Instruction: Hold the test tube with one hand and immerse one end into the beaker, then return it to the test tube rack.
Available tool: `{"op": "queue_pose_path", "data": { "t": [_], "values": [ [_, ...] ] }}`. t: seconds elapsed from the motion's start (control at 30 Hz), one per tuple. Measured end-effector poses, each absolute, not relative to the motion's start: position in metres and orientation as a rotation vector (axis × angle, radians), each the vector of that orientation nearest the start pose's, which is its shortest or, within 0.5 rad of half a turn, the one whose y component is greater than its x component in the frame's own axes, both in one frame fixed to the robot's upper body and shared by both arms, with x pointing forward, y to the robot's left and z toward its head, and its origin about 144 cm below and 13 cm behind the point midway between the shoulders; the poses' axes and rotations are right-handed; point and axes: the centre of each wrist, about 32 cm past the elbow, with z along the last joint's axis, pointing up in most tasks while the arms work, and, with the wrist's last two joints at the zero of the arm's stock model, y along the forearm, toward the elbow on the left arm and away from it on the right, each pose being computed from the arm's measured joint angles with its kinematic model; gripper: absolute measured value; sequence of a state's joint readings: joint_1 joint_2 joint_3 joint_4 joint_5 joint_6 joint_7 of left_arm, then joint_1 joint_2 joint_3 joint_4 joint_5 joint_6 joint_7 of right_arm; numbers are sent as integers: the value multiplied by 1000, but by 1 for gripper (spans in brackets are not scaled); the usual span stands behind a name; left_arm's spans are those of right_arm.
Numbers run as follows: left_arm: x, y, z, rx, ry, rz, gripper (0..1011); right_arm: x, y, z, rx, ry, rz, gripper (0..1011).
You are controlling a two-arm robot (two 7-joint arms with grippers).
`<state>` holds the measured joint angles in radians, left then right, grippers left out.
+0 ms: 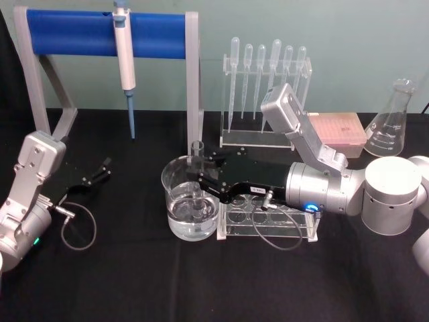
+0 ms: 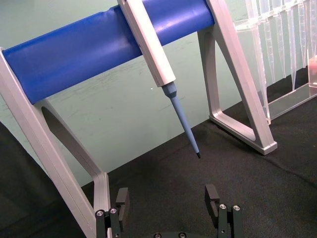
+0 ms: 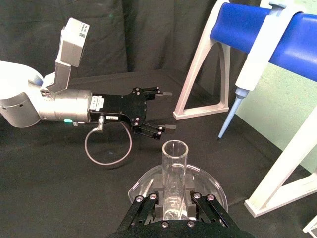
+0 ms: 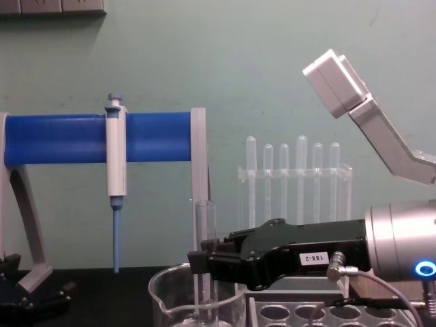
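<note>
on the black surface (image 1: pixel 134 282) the right claw (image 1: pixel 198 173) grips the upright test tube (image 1: pixel 196 150), its lower end dipped in the beaker (image 1: pixel 171 193), the rack (image 1: pixel 305 229) just beside toward the robot's right; the left claw (image 1: pixel 102 169) rests open, well apart.

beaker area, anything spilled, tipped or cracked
Nothing stands out. The right claw holds the test tube upright in the beaker, lower end in the water. No water on the black cloth. The left claw rests open at the left.
</note>
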<state>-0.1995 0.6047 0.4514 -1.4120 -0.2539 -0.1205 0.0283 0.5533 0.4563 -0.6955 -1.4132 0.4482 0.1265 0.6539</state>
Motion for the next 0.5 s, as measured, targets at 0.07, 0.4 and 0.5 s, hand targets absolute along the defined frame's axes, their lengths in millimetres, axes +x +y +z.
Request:
{"op": "queue_pose_path", "data": {
  "t": [0.07, 0.4, 0.5],
  "values": [
    [489, 310, 1140, 304, -285, 1248, 1000, 555, -195, 1226, -228, -86, -411, 243],
    [489, 310, 1140, 304, -285, 1248, 1000, 555, -195, 1226, -228, -86, -411, 243],
    [489, 310, 1140, 304, -285, 1248, 1000, 555, -195, 1226, -228, -86, -411, 243]
  ]
}}
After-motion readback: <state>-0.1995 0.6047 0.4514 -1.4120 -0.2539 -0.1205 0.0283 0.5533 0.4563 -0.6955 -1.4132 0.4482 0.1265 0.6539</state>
